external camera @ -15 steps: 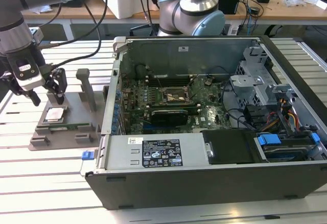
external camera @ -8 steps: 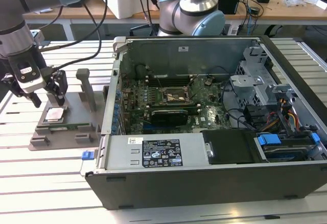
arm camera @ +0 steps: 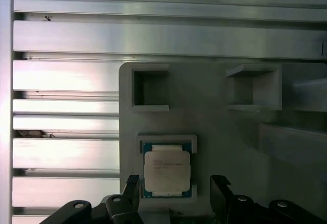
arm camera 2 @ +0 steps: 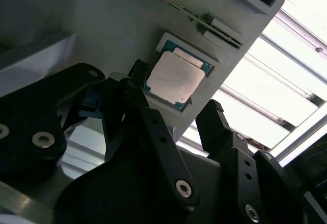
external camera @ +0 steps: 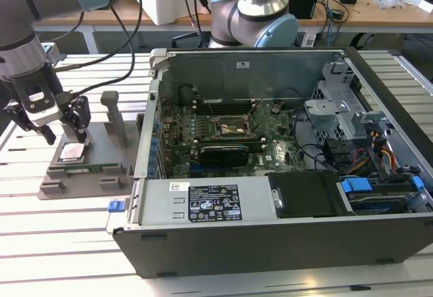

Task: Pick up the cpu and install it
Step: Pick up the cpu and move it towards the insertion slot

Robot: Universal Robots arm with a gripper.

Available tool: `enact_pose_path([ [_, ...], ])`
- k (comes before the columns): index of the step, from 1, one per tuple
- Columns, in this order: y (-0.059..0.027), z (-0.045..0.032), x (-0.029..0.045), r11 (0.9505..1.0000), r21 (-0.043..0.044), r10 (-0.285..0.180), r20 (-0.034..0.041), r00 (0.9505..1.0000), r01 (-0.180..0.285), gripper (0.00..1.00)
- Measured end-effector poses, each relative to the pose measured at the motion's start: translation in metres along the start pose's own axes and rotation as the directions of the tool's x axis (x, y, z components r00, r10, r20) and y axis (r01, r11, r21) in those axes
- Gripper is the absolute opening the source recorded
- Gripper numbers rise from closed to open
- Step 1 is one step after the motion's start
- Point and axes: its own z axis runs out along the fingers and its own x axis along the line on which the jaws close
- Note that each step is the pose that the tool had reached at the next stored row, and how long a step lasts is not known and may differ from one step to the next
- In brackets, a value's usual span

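**Step in hand: approach for the pick-up.**

The cpu (arm camera: 167, 169) lies flat, metal top up, in a shallow square pocket of the grey holder (external camera: 101, 147), directly beneath the gripper (external camera: 66, 136). The gripper is held spread. In both wrist views one of the black fingers (arm camera 2: 148, 117) is seen on each side of the chip, with a gap left between each fingertip and the chip's pale edge. Nothing is gripped. The chip is judged to lie roughly centred between the fingers. Whether the fingertips are level with the chip's edges or a little above them cannot be settled from these views; a little above appears more likely.

**Installation: not yet begun.**

The open computer case (external camera: 270, 236) stands well apart from the gripper, toward the exterior view's right. The square socket frame (external camera: 230, 129) on its board lies farther off in the same direction.

**Requirements of the grasp, as judged from this pose.**

- A straight descent, kept square to the pocket, is called for.
- Two opposite edges of the chip are to be met evenly.
- Little room is left by the pocket walls, so the fingertips must be placed closely.
- Closing force is to be kept light, since the part is thin and flat.
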Motion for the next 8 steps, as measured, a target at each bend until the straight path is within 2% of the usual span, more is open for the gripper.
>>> enact_pose_path([
  [4, 0.0001, 0.0042, 0.0001, 1.0000, 0.0000, 0.000, 0.0000, 1.0000, 0.000, 0.66],
  [8, 0.0002, 0.0120, 0.0004, 1.0000, -0.0001, 0.000, 0.0000, 1.0000, 0.000, 0.66],
])
